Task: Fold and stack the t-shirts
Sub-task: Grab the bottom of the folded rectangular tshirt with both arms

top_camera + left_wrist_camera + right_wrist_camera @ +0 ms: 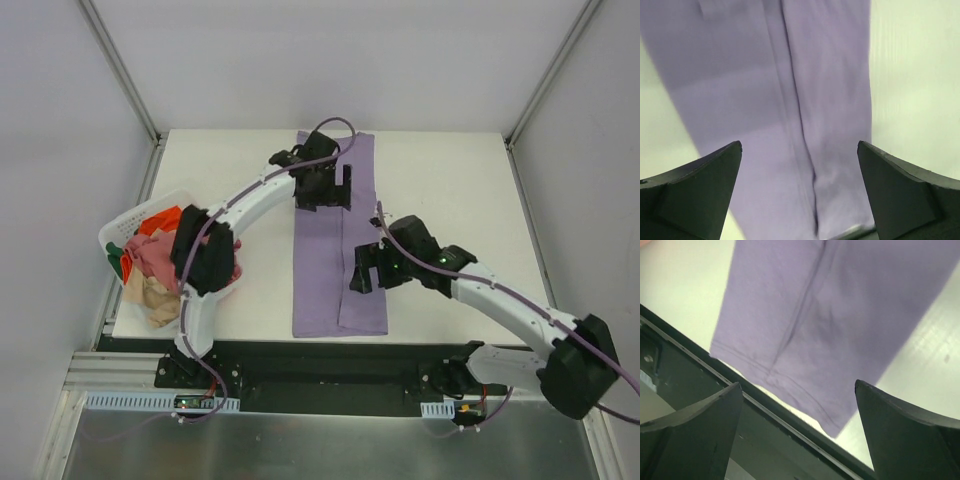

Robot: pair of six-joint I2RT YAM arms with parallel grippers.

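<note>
Beneath left end effector (344,188) and right end effector (359,270), lavender t-shirt (318,285) lies flat; both released, empty.

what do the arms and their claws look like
The left arm and right arm have white tubular links and bulky black joint housings, with a thin purple cable looping along each. The left claw and right claw are black, with broad wedge-shaped fingers.

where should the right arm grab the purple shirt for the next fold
Probably the near hem, pinched from straight above. The lavender shirt lies flat as a long narrow strip, so no edge stands up to take from the side, and the open right gripper hangs over that end.
</note>
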